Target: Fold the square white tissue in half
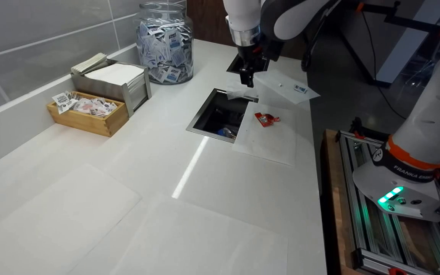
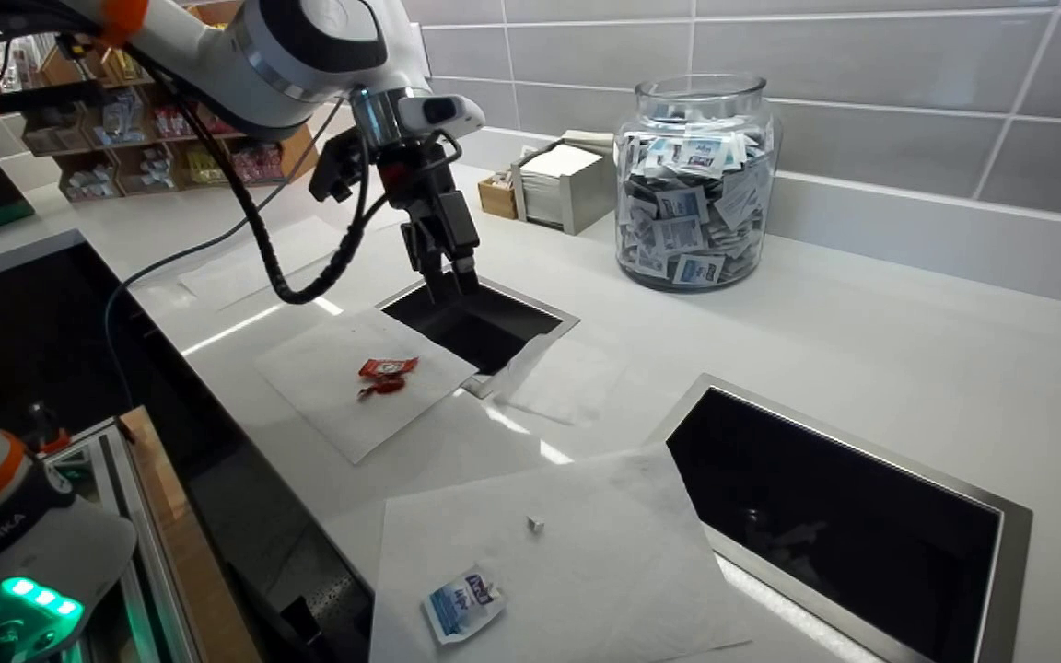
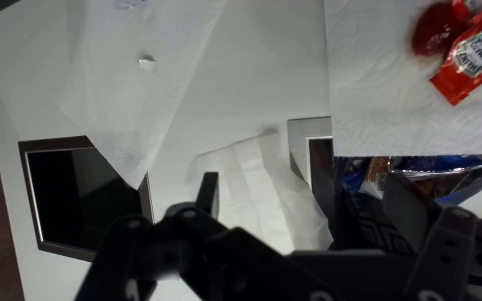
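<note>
1. The gripper (image 3: 308, 196) hangs above the edge of the opening (image 1: 210, 135) in the counter (image 1: 277, 191), jaws spread wide apart. In the wrist view one finger (image 3: 207, 184) shows over the creased tissue (image 3: 245, 179), the other over the opening.
2. Which tissue the task means I cannot tell; several white ones lie around the opening.
3. The creased tissue lies just beside the opening, one side lapping over its edge.
4. The ketchup tissue (image 3: 383, 96) lies flat and covers part of the opening. A red packet (image 3: 481, 54) rests on it, with ketchup (image 3: 437, 31) beside the packet.
5. The wipe tissue (image 2: 613, 580) lies farther from the opening, past the creased tissue, bearing a Purell packet (image 2: 464, 603) and a white bit (image 2: 535, 524). A corner of it reaches over the second opening (image 2: 1011, 571).
6. Two spread tissues (image 1: 204, 240) lie in front of the opening in an exterior view.
7. In an exterior view the jar (image 1: 162, 15), full of sachets (image 1: 166, 49), stands behind and left of the opening; the napkin holder (image 1: 103, 86) and wooden box (image 1: 82, 121) stand left of it.
8. The arm's base (image 1: 413, 186), lights (image 1: 390, 194) glowing green, stands right of the opening, off the counter, in an exterior view.
9. Wrappers (image 3: 458, 179) lie inside the opening.
</note>
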You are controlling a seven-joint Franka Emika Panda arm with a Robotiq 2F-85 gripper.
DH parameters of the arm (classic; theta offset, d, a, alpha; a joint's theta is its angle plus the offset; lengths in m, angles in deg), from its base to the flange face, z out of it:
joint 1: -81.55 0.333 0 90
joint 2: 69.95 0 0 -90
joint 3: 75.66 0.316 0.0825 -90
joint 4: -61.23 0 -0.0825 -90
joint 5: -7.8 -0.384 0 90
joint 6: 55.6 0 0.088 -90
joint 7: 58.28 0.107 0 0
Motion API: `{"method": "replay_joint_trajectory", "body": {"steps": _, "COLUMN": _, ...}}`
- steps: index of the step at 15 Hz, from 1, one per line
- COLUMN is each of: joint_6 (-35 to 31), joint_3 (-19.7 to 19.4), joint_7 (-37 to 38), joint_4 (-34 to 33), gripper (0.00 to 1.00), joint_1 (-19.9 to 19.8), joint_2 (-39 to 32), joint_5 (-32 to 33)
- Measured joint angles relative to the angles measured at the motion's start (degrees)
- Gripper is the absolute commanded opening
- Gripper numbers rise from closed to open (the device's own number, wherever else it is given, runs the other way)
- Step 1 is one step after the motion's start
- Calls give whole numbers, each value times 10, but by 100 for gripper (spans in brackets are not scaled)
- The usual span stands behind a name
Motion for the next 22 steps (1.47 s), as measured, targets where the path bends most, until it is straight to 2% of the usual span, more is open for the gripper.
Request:
{"method": "replay_joint_trajectory", "body": {"steps": 4, "joint_6": -2, "joint_3": -3, "joint_7": 0, "joint_4": -11, "gripper": 100, "joint_1": 4, "joint_2": -16, "joint_5": 2}}
{"method": "replay_joint_trajectory", "body": {"steps": 8, "joint_6": -2, "joint_3": -22, "joint_7": 18, "joint_4": -18, "gripper": 100, "joint_1": 15, "joint_2": -27, "joint_5": 4}}
{"method": "replay_joint_trajectory", "body": {"steps": 15, "joint_6": -34, "joint_3": -40, "joint_7": 120, "joint_4": -69, "gripper": 100, "joint_1": 47, "joint_2": -109, "joint_5": 78}}
{"method": "replay_joint_trajectory", "body": {"steps": 22, "joint_6": -34, "joint_3": -53, "joint_7": 162, "joint_4": -120, "gripper": 100, "joint_1": 81, "joint_2": -185, "joint_5": 117}}
